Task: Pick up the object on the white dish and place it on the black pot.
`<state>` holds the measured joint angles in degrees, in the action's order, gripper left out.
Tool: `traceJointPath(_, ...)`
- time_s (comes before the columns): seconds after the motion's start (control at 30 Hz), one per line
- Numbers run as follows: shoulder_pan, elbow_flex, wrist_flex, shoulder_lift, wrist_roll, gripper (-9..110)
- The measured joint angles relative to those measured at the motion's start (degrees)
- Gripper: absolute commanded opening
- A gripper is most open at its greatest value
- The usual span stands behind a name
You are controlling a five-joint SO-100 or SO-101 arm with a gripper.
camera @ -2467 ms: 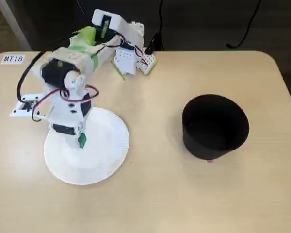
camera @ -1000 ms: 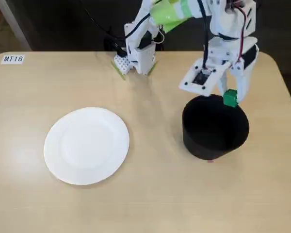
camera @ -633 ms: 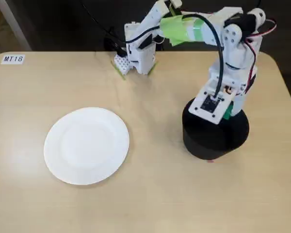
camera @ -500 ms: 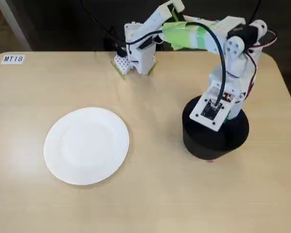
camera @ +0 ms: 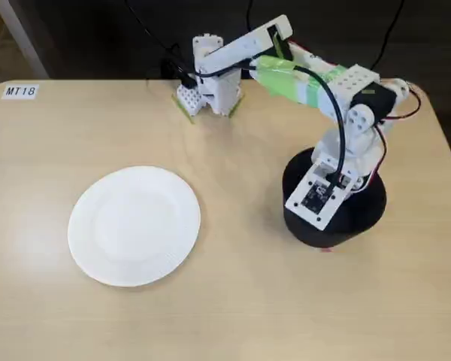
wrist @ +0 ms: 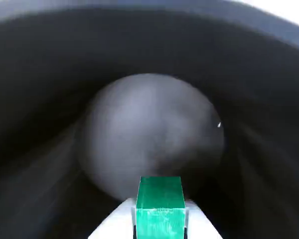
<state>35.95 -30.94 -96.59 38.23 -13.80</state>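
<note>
1. Nearest the wrist camera: green cube (wrist: 160, 206), bright, blocky, sitting at the bottom edge of the wrist view, flanked by pale gripper (wrist: 159, 219) parts on both sides.
2. Appears clamped on the cube; fingertips themselves mostly out of frame.
3. Beyond the cube: dark inner wall of the black pot (wrist: 50, 99), with a greyish round floor at its centre.
4. Seen from the fixed view: pot (camera: 364, 214) on the right of the table (camera: 233, 308), arm bent down over its opening, gripper end hidden behind the wrist plate.
5. Left on the table, well apart from the pot: white dish (camera: 134, 226), bare.
</note>
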Motion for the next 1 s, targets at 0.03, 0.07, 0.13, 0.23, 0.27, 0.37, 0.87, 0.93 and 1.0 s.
traceJointPath(0.03,0.0,0.0,0.1,-0.4,-0.3,0)
traceJointPath(0.07,0.0,0.0,0.2,-0.8,-0.5,0)
traceJointPath(0.13,0.2,0.0,0.2,-1.3,-0.6,0)
traceJointPath(0.23,0.2,0.0,0.2,-1.4,-0.6,0)
traceJointPath(0.27,0.1,0.0,0.2,-1.4,-0.6,0)
traceJointPath(0.37,0.1,0.0,0.2,-1.4,-0.6,6)
traceJointPath(0.87,0.8,-0.4,0.2,-1.3,-2.9,22)
traceJointPath(0.93,0.4,-0.4,0.2,-0.9,-3.0,14)
traceJointPath(1.0,-0.3,-0.4,0.2,0.6,-3.0,7)
